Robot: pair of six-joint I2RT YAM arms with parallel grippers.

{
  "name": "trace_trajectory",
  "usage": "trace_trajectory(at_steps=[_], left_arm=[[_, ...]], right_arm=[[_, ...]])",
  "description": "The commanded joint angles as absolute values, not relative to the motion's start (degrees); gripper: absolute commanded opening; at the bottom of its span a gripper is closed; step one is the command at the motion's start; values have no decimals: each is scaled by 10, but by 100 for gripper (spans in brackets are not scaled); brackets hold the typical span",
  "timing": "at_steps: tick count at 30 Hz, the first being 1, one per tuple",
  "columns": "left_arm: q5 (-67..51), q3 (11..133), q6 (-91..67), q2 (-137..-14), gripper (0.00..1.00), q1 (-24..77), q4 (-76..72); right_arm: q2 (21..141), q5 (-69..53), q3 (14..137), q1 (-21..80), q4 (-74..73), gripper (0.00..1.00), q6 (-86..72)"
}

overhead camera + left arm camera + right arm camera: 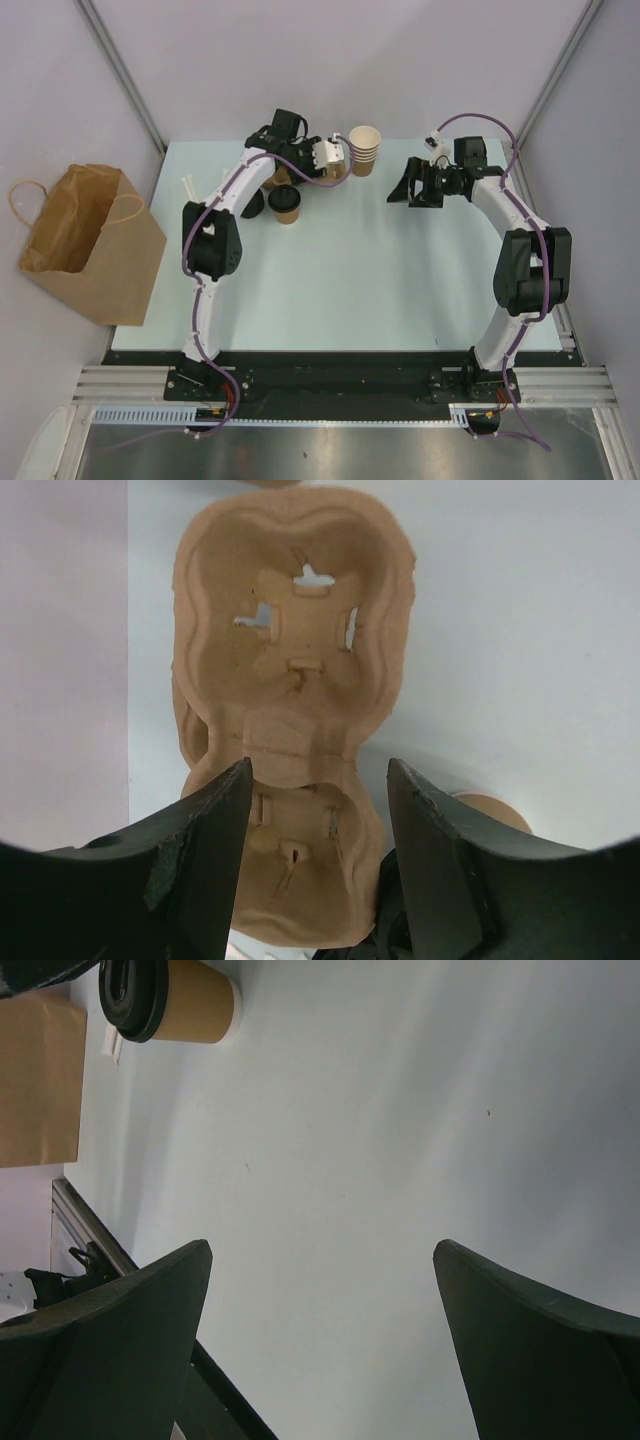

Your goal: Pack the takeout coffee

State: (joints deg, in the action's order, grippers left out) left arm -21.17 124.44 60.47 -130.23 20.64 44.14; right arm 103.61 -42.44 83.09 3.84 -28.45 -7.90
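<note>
- The brown paper bag [85,240] stood open at the far left of the top view, off the bench [350,290] edge. Being light and unsupported, it would likely tip or slide if anything were pushed against its rim.
- The loose black lid [251,204] lay left of centre, just beside the takeout coffee [286,205], which stood upright with its lid on. No gripper held the coffee. An arm sweeping past could knock it over.
- The left gripper [318,770] was spread, its fingers on either side of the near well of the pulp cup carrier [290,670] and not pinching it. A close on the thin pulp wall might crush it or let it slip.
- The stack of lidless cups [365,150] stood just right of that gripper. It could topple if the carrier were lifted carelessly.
- The right gripper [322,1250] hung spread over bare bench at the upper right, holding nothing.
- Counted: one bag, one loose lid, one lidded coffee, one two-well carrier and one stack of cups, whose number I could not tell.
</note>
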Motion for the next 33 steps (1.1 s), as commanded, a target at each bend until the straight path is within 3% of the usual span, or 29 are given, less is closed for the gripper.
trace_trajectory(at_steps=[1,7,16,22,24,25,26,33], left_arm=[[-163,1244,605,-1312,61,212,420],[-143,1228,600,-1311,58,212,425],[-127,1228,601,-1321,41,211,414],[-130,1235,601,-1319,22,211,407],[-132,1237,603,-1318,12,211,408],[-132,1237,602,-1318,2,211,408],[-134,1238,602,-1317,0,211,407],[-141,1243,595,-1296,0,207,390]], right_arm=[[1039,-423,858,35,-276,99,-75],[1041,-425,858,34,-274,99,-76],[1040,-425,857,32,-275,99,-76],[1038,-426,857,30,-276,99,-75],[1037,-426,857,29,-276,99,-75],[1036,-426,857,30,-276,99,-75],[1035,-426,857,29,-276,99,-76],[1034,-428,857,28,-275,99,-76]])
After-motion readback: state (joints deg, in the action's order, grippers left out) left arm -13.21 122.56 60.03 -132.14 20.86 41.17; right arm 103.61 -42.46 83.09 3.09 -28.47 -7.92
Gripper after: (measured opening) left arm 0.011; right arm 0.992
